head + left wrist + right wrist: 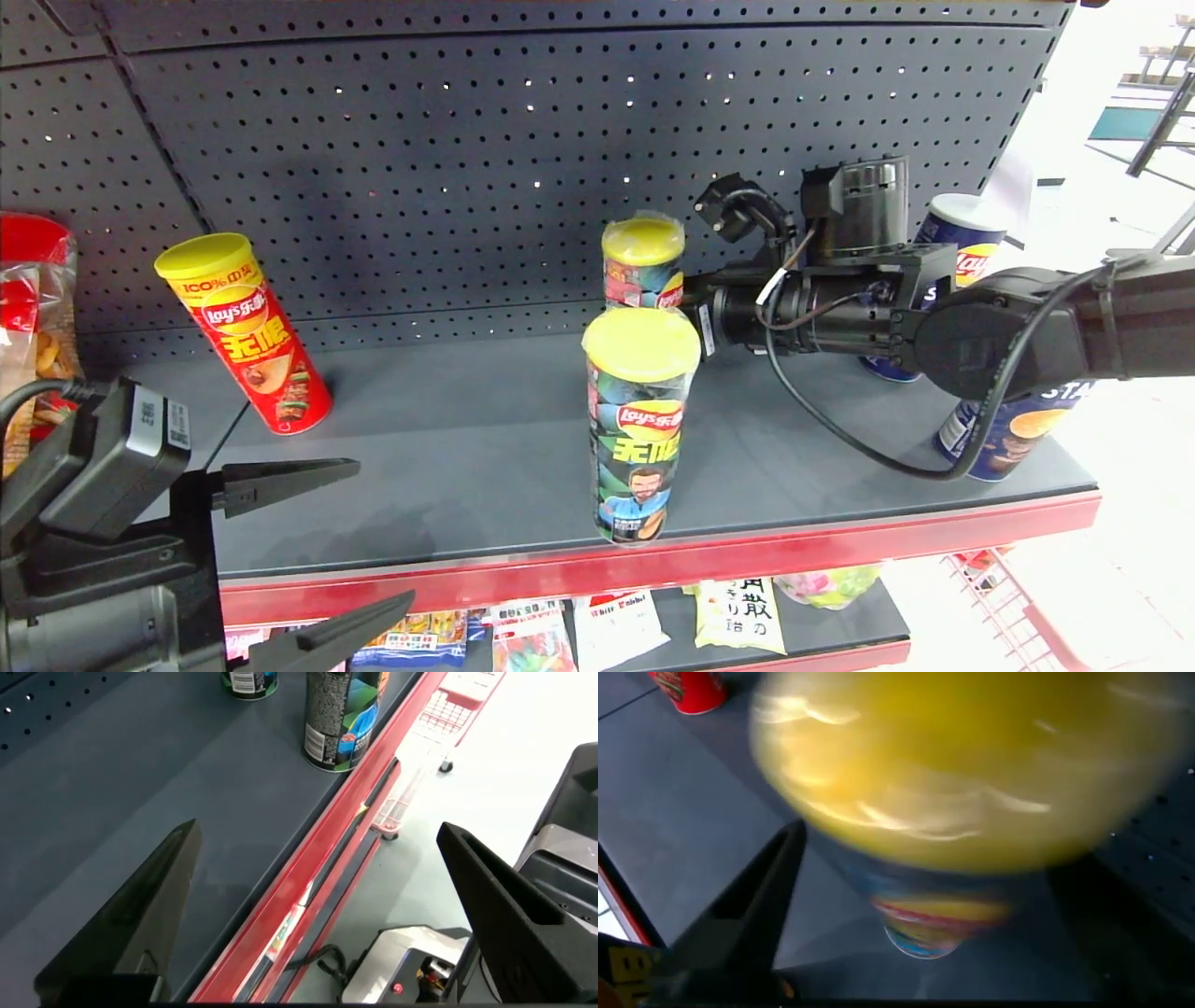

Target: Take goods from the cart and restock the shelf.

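Rear chip can (642, 263) stands between your right gripper's (681, 303) fingers, lined up behind the front can (640, 420); they are open, not clamping it. Your left gripper (386, 529) is spread, holding nothing.

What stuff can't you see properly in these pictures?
- Right wrist view: the yellow-lidded can is a blur, so its label can't be made out.
- Head view: the right arm hides much of the blue cans.
- Head view: the snack bag is cut off by the left edge.
- Left wrist view: the front can is cut off by the picture's edge.
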Available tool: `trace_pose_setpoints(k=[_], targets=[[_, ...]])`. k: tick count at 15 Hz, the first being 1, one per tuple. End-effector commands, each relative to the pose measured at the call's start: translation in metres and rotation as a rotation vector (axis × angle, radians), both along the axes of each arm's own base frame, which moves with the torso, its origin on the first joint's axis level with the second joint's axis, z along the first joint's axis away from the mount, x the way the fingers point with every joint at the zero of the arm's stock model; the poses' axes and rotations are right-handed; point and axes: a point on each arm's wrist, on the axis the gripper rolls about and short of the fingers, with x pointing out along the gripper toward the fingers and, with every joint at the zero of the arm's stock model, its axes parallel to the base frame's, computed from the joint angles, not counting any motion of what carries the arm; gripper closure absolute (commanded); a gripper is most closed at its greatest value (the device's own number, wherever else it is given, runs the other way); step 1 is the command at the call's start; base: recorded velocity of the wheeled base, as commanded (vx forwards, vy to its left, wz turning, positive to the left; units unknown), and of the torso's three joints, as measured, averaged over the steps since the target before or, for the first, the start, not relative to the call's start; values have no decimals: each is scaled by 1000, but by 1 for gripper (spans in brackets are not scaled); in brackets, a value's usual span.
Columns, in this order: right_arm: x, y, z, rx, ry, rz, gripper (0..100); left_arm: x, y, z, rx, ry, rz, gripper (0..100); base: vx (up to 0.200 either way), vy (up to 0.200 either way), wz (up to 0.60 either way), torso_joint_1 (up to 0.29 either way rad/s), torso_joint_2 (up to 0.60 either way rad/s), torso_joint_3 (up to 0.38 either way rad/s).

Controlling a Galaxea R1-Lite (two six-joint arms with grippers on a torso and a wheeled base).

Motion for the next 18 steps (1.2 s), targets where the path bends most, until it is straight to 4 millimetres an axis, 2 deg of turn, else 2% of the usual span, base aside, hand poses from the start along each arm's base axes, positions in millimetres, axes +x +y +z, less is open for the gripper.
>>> trace_pose_setpoints(k=[1, 6, 9, 11, 12, 15, 18], targets=[[-15, -8, 10, 8, -12, -3, 0, 2, -1, -1, 4, 8, -1, 0, 0, 0, 0, 0, 0, 0], [-62, -47, 26, 66, 26, -150, 0, 15, -10, -7, 56, 36, 49, 0, 0, 0, 0, 0, 0, 0], [-89, -73, 22, 45, 24, -246, 0, 26, -22, -9, 81, 61, 30, 0, 0, 0, 0, 0, 0, 0], [-129, -96, 18, 48, 19, -250, 0, 45, -40, -7, 105, 76, 54, 0, 0, 0, 0, 0, 0, 0], [-143, -102, 16, 52, 14, -244, 0, 50, -43, -8, 109, 85, 72, 0, 0, 0, 0, 0, 0, 0], [-208, -135, -1, 78, -21, -214, 0, 65, -52, -21, 153, 140, 112, 0, 0, 0, 0, 0, 0, 0], [-241, -157, -6, 128, -92, -248, 0, 75, -69, -32, 204, 170, 109, 0, 0, 0, 0, 0, 0, 0]])
